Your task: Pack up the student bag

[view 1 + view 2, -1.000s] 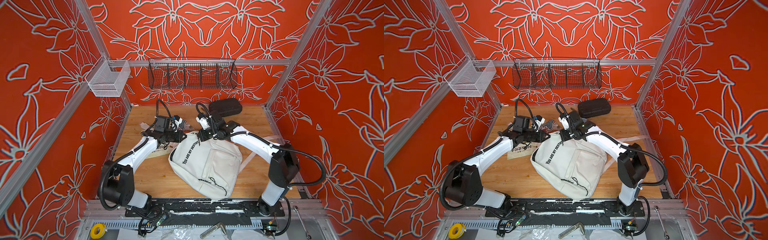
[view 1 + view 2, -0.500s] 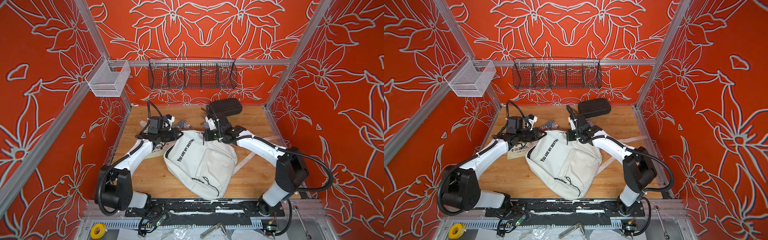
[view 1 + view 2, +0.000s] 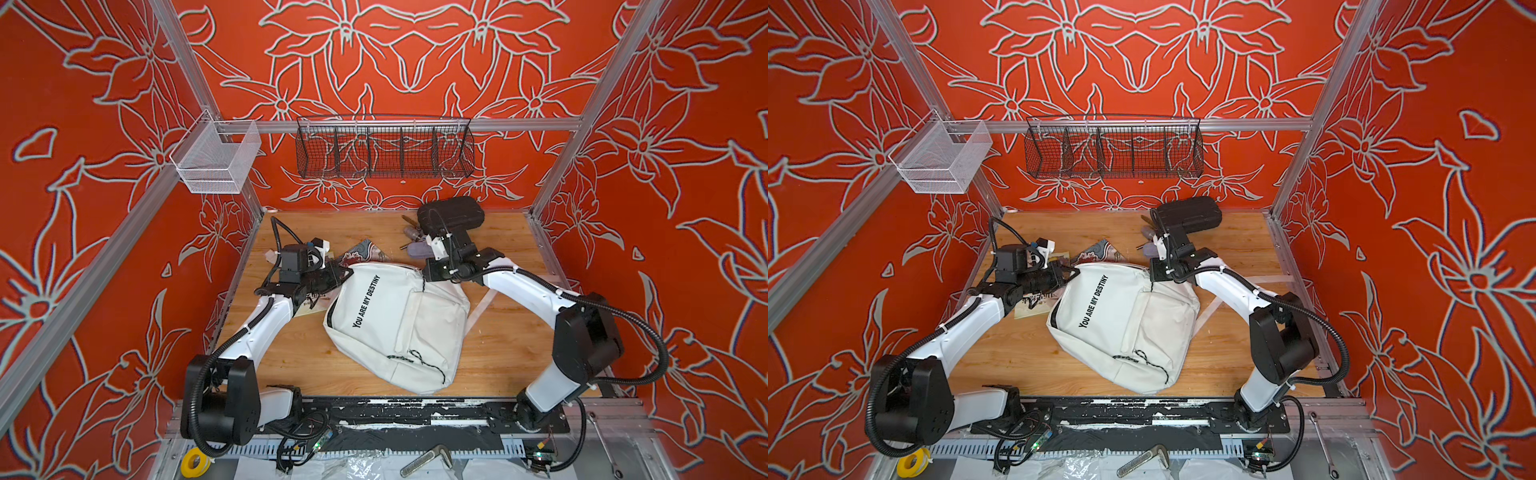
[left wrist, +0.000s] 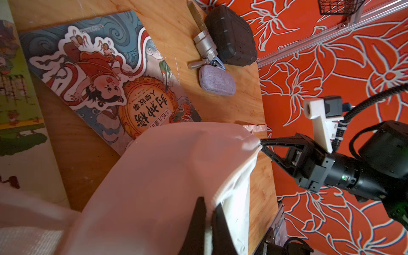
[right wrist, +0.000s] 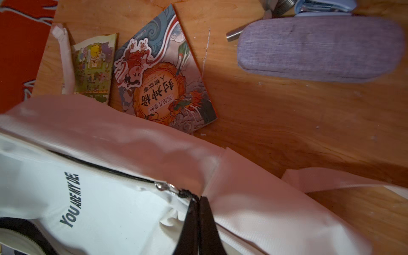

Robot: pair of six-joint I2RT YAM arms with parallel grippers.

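Note:
The student bag [image 3: 395, 324] [image 3: 1125, 328], white with black "YOU ARE MY DESTINY" print, lies on the wooden table in both top views. Its top edge is stretched between my two grippers. My left gripper [image 3: 347, 272] [image 4: 208, 205] is shut on the fabric at the bag's top left corner. My right gripper [image 3: 424, 276] [image 5: 199, 198] is shut at the top right corner, on the black zipper cord [image 5: 185, 194] beside the metal puller. In the left wrist view the right gripper [image 4: 261, 145] shows pinching that corner.
A picture storybook [image 4: 110, 72] [image 5: 163, 88] lies just behind the bag, with a second book [image 5: 92, 68] beside it. A lavender pouch [image 4: 217, 81] [image 5: 320, 48], a metal fitting [image 4: 204, 44] and a black case [image 3: 451, 212] sit at the back. A wire basket [image 3: 384, 147] and a mesh bin [image 3: 216, 160] hang above.
My two grippers have moved apart, left going left and right going right, pulling the bag's top edge taut. The bag has slid slightly to the left.

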